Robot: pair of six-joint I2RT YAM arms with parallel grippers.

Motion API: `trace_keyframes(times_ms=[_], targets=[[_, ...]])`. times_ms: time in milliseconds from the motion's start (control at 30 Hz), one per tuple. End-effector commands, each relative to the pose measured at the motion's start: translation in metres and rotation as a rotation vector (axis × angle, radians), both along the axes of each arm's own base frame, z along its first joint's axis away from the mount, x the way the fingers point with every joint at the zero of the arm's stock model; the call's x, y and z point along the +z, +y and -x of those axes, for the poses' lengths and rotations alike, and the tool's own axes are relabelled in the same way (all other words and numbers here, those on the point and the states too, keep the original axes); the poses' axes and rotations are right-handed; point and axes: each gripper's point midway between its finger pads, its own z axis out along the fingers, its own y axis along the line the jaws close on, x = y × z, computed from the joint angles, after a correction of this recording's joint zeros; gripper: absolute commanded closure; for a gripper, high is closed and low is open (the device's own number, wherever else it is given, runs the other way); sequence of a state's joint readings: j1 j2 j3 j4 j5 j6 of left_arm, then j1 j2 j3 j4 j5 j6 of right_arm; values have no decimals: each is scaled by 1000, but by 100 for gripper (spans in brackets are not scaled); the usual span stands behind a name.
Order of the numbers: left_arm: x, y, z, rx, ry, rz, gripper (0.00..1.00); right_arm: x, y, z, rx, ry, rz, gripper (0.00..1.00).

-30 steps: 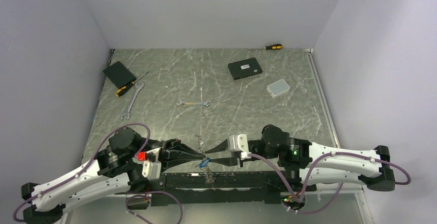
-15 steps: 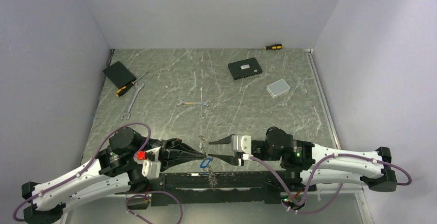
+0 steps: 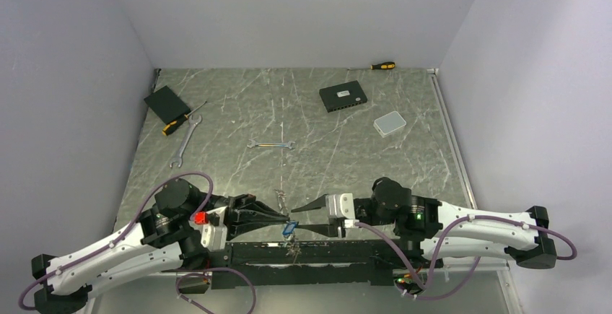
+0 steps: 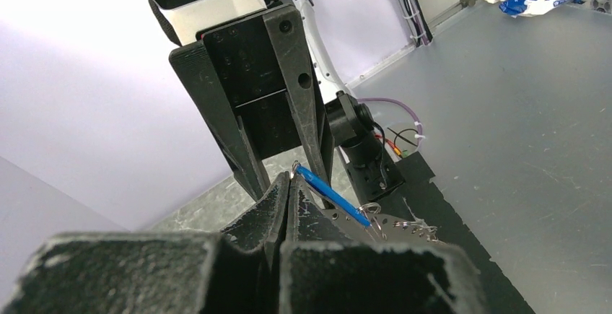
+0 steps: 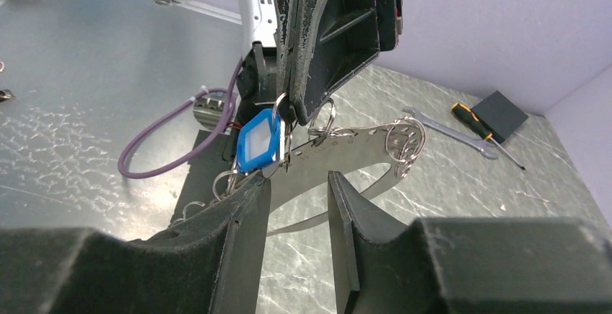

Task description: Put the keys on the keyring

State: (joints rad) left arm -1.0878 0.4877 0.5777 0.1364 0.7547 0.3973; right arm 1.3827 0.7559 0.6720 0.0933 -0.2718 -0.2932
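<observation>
Found left jaws clamped shut on the keyring (image 5: 361, 139), held edge-on over the worktop's (image 3: 346, 162) near edge. Found right jaws parted and empty, just short of its band beside the blue tag (image 5: 258, 143). Probably needed a slow, square close without twisting the hoop. Read no writing, even on the tag's white window.

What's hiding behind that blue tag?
Right behind the blue tag is the left gripper, black and shut on the silver keyring, which carries small rings. Whatever the tag itself covers, like any key on it, cannot be seen.
</observation>
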Motion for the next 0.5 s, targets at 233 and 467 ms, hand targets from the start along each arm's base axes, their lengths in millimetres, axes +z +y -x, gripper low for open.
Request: trace_keyframes(times_ms=[233,467], targets=[[22,5,3,-2,-36,88,100,37,2,0,-7,-9,-123,63],[25,8,5,-7,-37,102,100,32,3,-9,-49,-44,-110,60]])
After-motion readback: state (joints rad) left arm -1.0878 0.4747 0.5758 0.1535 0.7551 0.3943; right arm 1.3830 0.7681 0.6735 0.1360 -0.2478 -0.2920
